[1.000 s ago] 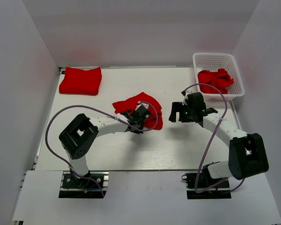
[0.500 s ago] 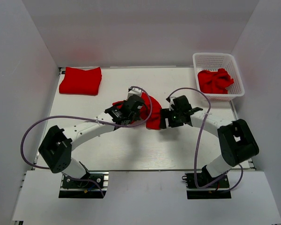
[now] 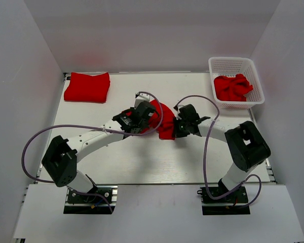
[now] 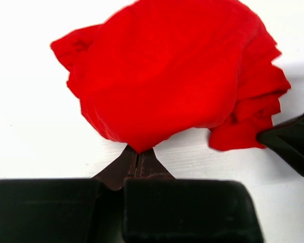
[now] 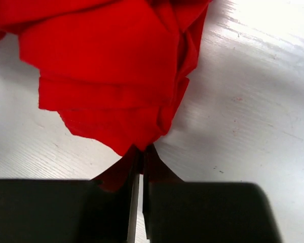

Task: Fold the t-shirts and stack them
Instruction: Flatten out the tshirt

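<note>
A crumpled shirt (image 3: 163, 120) lay in a heap near the middle of the desk (image 3: 142, 158), and both arms had hold of it. The left gripper (image 4: 138, 153) had its jaws pressed together on a peak of cloth at the heap's left side. The right gripper (image 5: 140, 151) pinched a bunched hem in the same way at the side of the heap toward the desk's right edge. The shirt therefore sat directly between the two sets of jaws, each of them touching it, and neither arm was the nearer.

The heap had no clear long axis. It was a rounded lump with folds piled toward the right gripper's side, and I could not tell where the sleeves or collar lay.

A folded shirt (image 3: 87, 86) rested flat at the far left corner. A bunched shirt (image 3: 233, 86) sat in the basket (image 3: 232, 63) at the far right corner.

By my reading the step in hand was opening the garment. The two pinch points lay opposite each other across the lump, so drawing the grippers apart toward the left and right edges would probably stretch it flat for folding.
</note>
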